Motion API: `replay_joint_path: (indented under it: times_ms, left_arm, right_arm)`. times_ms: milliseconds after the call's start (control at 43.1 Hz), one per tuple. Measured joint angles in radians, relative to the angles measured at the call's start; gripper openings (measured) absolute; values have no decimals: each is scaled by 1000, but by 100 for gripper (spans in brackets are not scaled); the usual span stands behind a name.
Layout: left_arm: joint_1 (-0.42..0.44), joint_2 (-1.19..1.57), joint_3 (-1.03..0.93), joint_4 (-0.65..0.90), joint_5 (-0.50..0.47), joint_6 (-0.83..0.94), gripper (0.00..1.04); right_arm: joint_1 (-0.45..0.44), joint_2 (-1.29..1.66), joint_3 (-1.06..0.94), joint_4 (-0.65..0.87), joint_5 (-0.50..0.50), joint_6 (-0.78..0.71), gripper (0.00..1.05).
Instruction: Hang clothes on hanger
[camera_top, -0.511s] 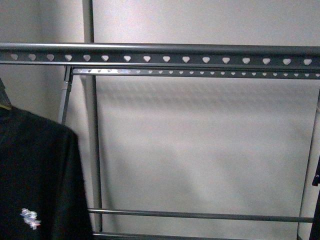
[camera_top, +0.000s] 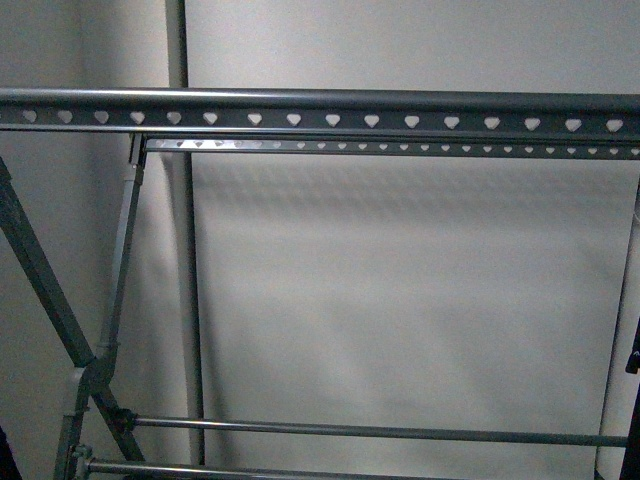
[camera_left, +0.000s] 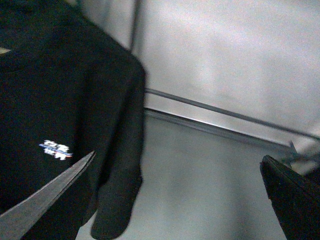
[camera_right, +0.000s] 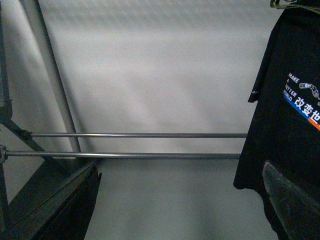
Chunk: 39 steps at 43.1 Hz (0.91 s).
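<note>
A plain, pale, matte wall (camera_top: 400, 300) fills the background, with faint bands of shadow across it.

Nearest in the left wrist view, the left gripper (camera_left: 170, 200) has its fingers spread wide. One is a smooth grey wedge (camera_left: 45, 205) and the other a dark, blunt slab (camera_left: 292, 200), and both are cut off by the frame. Behind the grey finger hangs the black T-shirt (camera_left: 60, 90), soft, matte cloth with a limp short sleeve. Its small white, blue and red chest print is too blurred to read. Whether the finger touches the cloth cannot be told.

The right gripper (camera_right: 175, 200) is spread wide too, its dark flat fingers (camera_right: 55, 205) only partly in frame. This view shows a black T-shirt (camera_right: 285, 115) as well, with a white print reading "MAKE A BETTER WORLD" beside a small chain graphic, and white characters on a blue band. The collar is cropped. Whether it is the same garment cannot be told.

In the front view the grey metal rack (camera_top: 330, 110) spans from 9 to 3 o'clock. Its flat top rail is pierced by a row of heart-shaped holes, and a thinner pierced rail (camera_top: 400, 146) sits just behind it. Round tube legs cross at 8 o'clock, and slim rods (camera_top: 380, 431) run along at 6 o'clock. Neither gripper shows here, and only dark slivers at the bottom corners might be cloth.
</note>
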Motion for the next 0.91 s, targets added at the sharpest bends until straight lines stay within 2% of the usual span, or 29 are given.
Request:
replay_joint_path:
  times_ms: [70,186,302,511,720,859,906]
  left_arm:
    - [5,129,86,30,-69,-90,98]
    - [-3,361,235,182,-192,-241,98]
    - [-13,595,464,151,-335,-370,98]
    - [10,737,624,38,-419,-457,98]
    - [55,782,675,-5,-435,-485,55]
    - [79,796,693,-48,-388,-507,26]
    - [82,796,693,-52,-377,-507,20]
  right_arm:
    - [0,0,0,0,0,0,97]
    - [0,0,0,0,-1,0,97]
    - [0,0,0,0,0,0,97]
    - [0,0,0,0,0,0,97]
    - [0,0,0,0,0,0,97]
    - [0,0,0,0,0,0,97]
    - [0,0,0,0,0,0,97]
